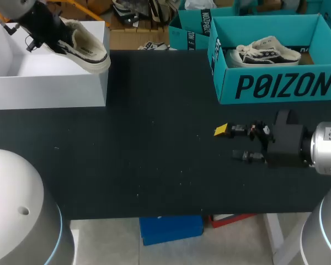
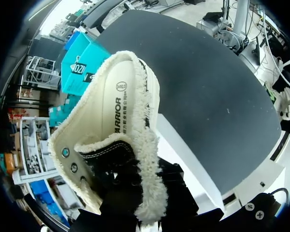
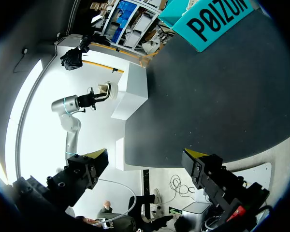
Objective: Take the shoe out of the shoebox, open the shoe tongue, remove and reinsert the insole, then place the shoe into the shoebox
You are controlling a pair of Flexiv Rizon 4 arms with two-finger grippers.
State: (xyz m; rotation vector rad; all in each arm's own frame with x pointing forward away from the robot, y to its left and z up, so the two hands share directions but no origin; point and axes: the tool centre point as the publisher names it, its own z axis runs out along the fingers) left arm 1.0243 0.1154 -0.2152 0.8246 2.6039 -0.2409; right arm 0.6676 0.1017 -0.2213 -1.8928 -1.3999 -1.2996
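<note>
From above, the left end effector holds the shoe tilted over the white shoebox at the surface's far left. Its wrist view shows the fleece collar clamped. In the right wrist view, the right end effector hangs wide apart, gripping nothing.

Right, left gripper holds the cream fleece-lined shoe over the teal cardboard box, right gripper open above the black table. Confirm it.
Not the teal cardboard box: the head view shows the left gripper holding the cream fleece-lined shoe over the white cardboard box. The right gripper is open above the black table, as stated.
</note>
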